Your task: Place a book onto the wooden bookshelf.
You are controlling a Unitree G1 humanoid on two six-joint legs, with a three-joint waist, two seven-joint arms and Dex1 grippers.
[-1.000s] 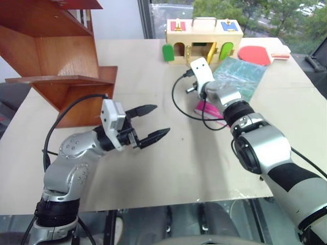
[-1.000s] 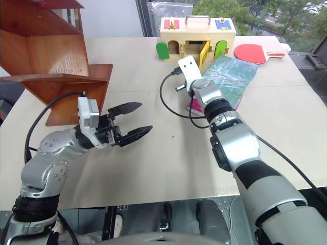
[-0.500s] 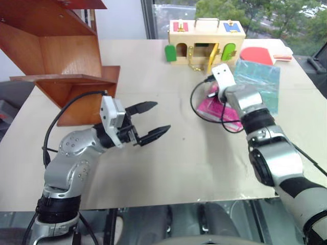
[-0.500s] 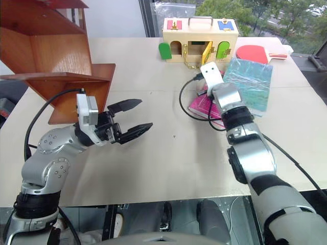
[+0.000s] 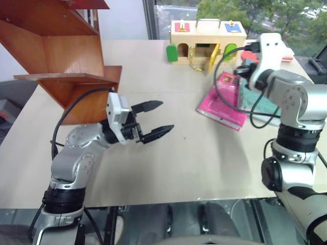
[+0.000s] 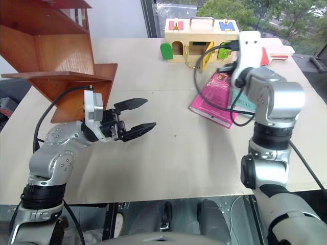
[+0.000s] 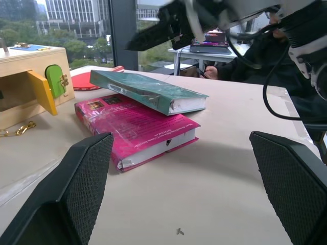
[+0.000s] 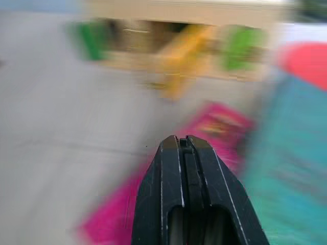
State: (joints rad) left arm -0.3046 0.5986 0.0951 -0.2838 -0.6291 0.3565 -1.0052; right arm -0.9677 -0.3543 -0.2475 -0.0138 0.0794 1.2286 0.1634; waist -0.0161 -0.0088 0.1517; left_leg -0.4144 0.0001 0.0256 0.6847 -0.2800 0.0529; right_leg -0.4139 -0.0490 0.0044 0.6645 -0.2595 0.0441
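The teal-green book (image 7: pixel 148 92) lies flat at the table's far right, one edge resting on a magenta-pink book (image 7: pixel 138 127). In the eye views my right arm covers most of it. My right gripper (image 8: pixel 183 145) is shut and holds nothing. It hovers above the two books and points toward the pale box. My left gripper (image 5: pixel 167 116) is open and empty over the middle of the table. It points right, toward the books and well short of them. The reddish-brown wooden bookshelf (image 5: pixel 56 56) stands at the table's far left, just behind my left arm.
A pale wooden box (image 5: pixel 207 41) with coloured doors stands at the back edge, its yellow door open. A red paddle (image 6: pixel 265 53) lies to its right, behind my right wrist. A black cable (image 5: pixel 219 97) loops from that wrist over the pink book (image 5: pixel 222 104).
My right arm has swung up and to the right, from low over the books to higher above them, its gripper still shut. My left gripper has stayed open in place.
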